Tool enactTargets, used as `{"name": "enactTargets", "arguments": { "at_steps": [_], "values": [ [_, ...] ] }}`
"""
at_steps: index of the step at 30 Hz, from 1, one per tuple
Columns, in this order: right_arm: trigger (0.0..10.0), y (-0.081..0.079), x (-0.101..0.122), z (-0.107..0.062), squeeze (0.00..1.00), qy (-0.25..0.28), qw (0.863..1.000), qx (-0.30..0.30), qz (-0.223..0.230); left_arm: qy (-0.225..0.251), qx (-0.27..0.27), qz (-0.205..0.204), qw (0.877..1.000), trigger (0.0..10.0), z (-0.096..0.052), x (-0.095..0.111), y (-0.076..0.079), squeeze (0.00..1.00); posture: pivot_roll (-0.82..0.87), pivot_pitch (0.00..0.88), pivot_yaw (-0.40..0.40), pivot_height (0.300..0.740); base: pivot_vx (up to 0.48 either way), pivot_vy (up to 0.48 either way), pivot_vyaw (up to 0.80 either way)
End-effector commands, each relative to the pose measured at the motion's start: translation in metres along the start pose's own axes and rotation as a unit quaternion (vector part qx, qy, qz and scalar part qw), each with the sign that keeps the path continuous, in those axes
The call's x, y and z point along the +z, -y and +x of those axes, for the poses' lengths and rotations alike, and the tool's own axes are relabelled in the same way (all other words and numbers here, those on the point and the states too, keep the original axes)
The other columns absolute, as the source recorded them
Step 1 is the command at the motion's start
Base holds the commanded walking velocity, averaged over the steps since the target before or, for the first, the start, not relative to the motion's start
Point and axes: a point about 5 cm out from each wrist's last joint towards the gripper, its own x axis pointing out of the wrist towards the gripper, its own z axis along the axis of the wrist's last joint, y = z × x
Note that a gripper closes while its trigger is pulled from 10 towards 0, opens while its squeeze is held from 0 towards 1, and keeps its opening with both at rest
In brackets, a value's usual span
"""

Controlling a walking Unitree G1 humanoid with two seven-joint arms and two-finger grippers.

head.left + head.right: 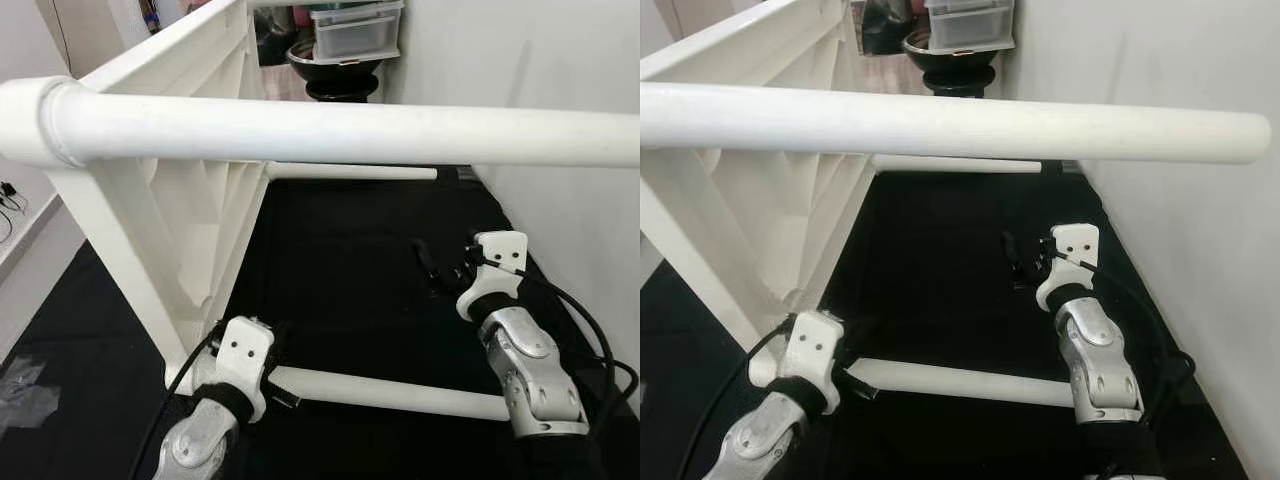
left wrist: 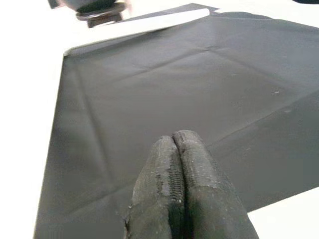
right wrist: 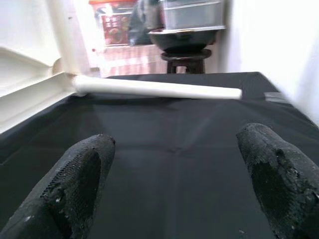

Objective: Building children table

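I see table top [image 1: 190, 190] tipped on edge so legs reach sideways; left gripper [image 1: 285, 385], jaws together, beside lowest leg [image 1: 400, 392]; right gripper [image 1: 440, 265], jaws apart, over black mat [image 1: 340, 270].

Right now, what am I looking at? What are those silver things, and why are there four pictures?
The silver things are a robot's two arms. Each ends in a gripper with two black fingers.

Two pictures come from cameras in the robot's head, looking down. The other two come from cameras on its wrists, looking along the fingers.

The big white thing is a children's table tipped on its side on a black mat, with round white legs sticking out.

The left gripper is shut and holds nothing; that arm sits beside the lowest leg. The right gripper is open over the mat, also holding nothing.

At the far end stands a dark stool with a plastic box on top.
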Motion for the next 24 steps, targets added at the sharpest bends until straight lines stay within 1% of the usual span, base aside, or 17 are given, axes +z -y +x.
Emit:
{"name": "enactTargets", "arguments": {
  "at_steps": [1,3,4,5,7,8,9,10,11,13,14,16,17,21,22,24],
  "values": [
    [10.0,-0.002,0.0,0.0,0.0,-0.001,1.0,0.008,-0.011,0.002,0.015,0.006,1.0,10.0,-0.004,0.001,-0.006,0.0,-0.05,0.016,0.041,0.74,0.0,0.0,0.0],
    [10.0,0.005,0.003,-0.004,0.0,0.001,1.0,0.011,-0.029,-0.003,0.026,-0.007,1.0,10.0,-0.007,-0.002,-0.008,0.0,-0.05,0.018,0.04,0.74,0.0,0.0,0.0],
    [10.0,0.013,0.008,-0.007,0.0,0.007,0.999,0.01,-0.042,-0.008,0.029,-0.027,0.999,10.0,-0.005,-0.005,-0.009,0.0,-0.07,0.019,0.041,0.74,0.0,0.0,0.0],
    [10.0,0.015,0.01,-0.009,0.0,0.009,0.999,0.009,-0.046,-0.011,0.032,-0.035,0.999,10.0,-0.004,-0.006,-0.011,0.0,-0.07,0.019,0.044,0.74,0.0,0.0,0.0],
    [10.0,0.016,0.011,-0.01,0.0,0.01,0.999,0.009,-0.048,-0.013,0.035,-0.041,0.998,10.0,-0.003,-0.007,-0.012,0.0,-0.07,0.019,0.044,0.74,0.0,0.0,0.0],
    [10.0,0.016,0.009,-0.012,0.0,0.009,0.999,0.006,-0.05,-0.016,0.054,-0.058,0.997,10.0,0.0,-0.008,-0.018,0.0,-0.07,0.018,0.047,0.74,0.0,0.0,0.0],
    [10.0,0.016,0.009,-0.012,0.0,0.009,0.999,0.006,-0.05,-0.016,0.054,-0.058,0.997,10.0,0.0,-0.008,-0.018,0.0,-0.07,0.018,0.047,0.74,0.0,0.0,0.0],
    [10.0,0.014,0.007,-0.013,0.0,0.007,0.999,0.008,-0.051,-0.026,0.071,-0.047,0.996,10.0,0.004,-0.009,-0.024,0.0,-0.07,0.017,0.047,0.74,0.0,0.0,0.0],
    [10.0,0.012,0.006,-0.013,0.0,0.005,0.999,0.009,-0.051,-0.03,0.074,-0.045,0.996,10.0,0.005,-0.01,-0.025,0.0,-0.07,0.016,0.047,0.74,0.0,0.0,0.0],
    [10.0,0.01,0.005,-0.012,0.0,0.005,0.999,0.011,-0.051,-0.033,0.076,-0.041,0.996,10.0,0.007,-0.011,-0.027,0.0,-0.07,0.016,0.048,0.74,0.0,0.0,0.0],
    [10.0,0.007,0.004,-0.012,0.0,0.004,0.999,0.016,-0.049,-0.045,0.076,-0.043,0.995,10.0,0.009,-0.013,-0.027,0.0,-0.07,0.016,0.048,0.74,0.0,0.0,0.0],
    [10.0,0.007,0.004,-0.012,0.0,0.004,0.999,0.016,-0.049,-0.045,0.076,-0.043,0.995,10.0,0.009,-0.013,-0.027,0.0,-0.07,0.016,0.048,0.74,0.0,0.0,0.0],
    [10.0,0.003,0.004,-0.011,0.0,0.003,0.999,0.022,-0.048,-0.056,0.073,-0.04,0.995,10.0,0.012,-0.014,-0.026,0.0,-0.07,0.015,0.046,0.74,-0.48,0.0,0.0],
    [10.0,0.002,0.004,-0.01,0.0,0.003,0.998,0.026,-0.048,-0.049,0.068,-0.033,0.996,10.0,0.014,-0.012,-0.025,0.0,-0.07,0.013,0.045,0.74,-0.48,0.0,0.0],
    [10.0,0.001,0.004,-0.01,0.0,0.002,0.998,0.028,-0.048,-0.035,0.064,-0.033,0.997,10.0,0.016,-0.009,-0.025,0.0,-0.07,0.013,0.048,0.74,0.0,0.0,0.0],
    [10.0,0.0,0.004,-0.01,0.0,0.002,0.998,0.028,-0.048,-0.03,0.063,-0.034,0.997,10.0,0.017,-0.007,-0.025,0.0,-0.07,0.012,0.05,0.74,0.0,0.0,0.0]
  ]
}}
